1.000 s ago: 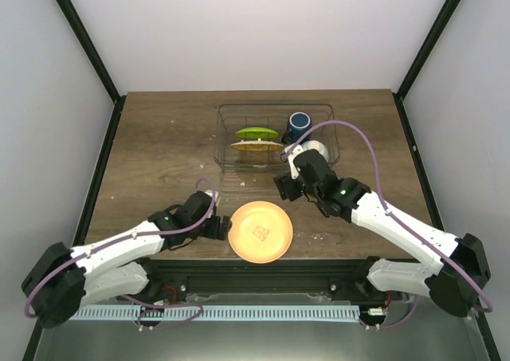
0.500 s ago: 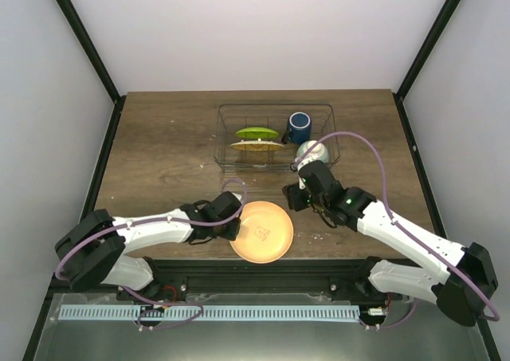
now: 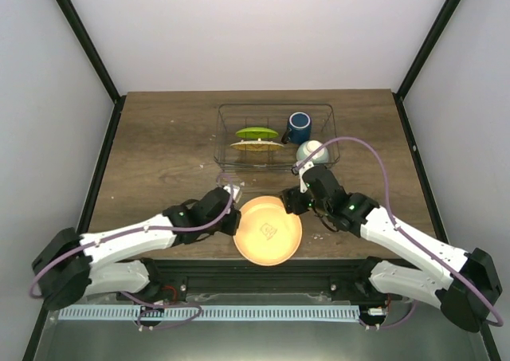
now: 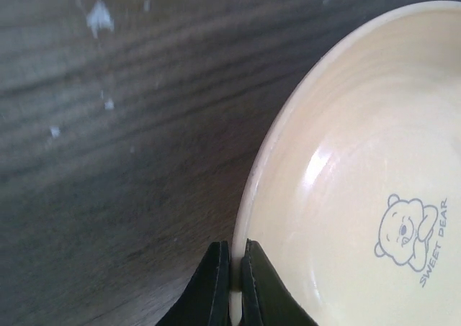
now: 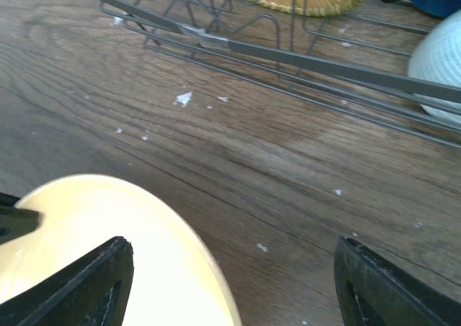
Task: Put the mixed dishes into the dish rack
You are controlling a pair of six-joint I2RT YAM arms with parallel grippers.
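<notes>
A pale orange plate (image 3: 268, 230) with a small bear print (image 4: 407, 236) is held up over the table's near edge. My left gripper (image 3: 237, 221) is shut on its left rim; in the left wrist view the two black fingers (image 4: 216, 283) pinch the thin rim. My right gripper (image 3: 293, 203) stands open over the plate's far right rim (image 5: 108, 254), touching nothing. The dish rack (image 3: 221, 138) behind holds a lime-green plate (image 3: 256, 133), a woven yellow plate (image 3: 256, 146), a dark blue mug (image 3: 299, 123) and a pale bowl (image 3: 311, 151).
The rack's front wires (image 5: 324, 67) run close ahead of the right gripper, with the bowl (image 5: 439, 67) behind them at the right. White crumbs dot the wood. The plate's near rim reaches the table's front edge (image 3: 199, 257).
My left gripper has closed on the plate's left rim, and the plate has been lifted and moved slightly right. My right gripper has come back from the rack toward the plate's far rim.
</notes>
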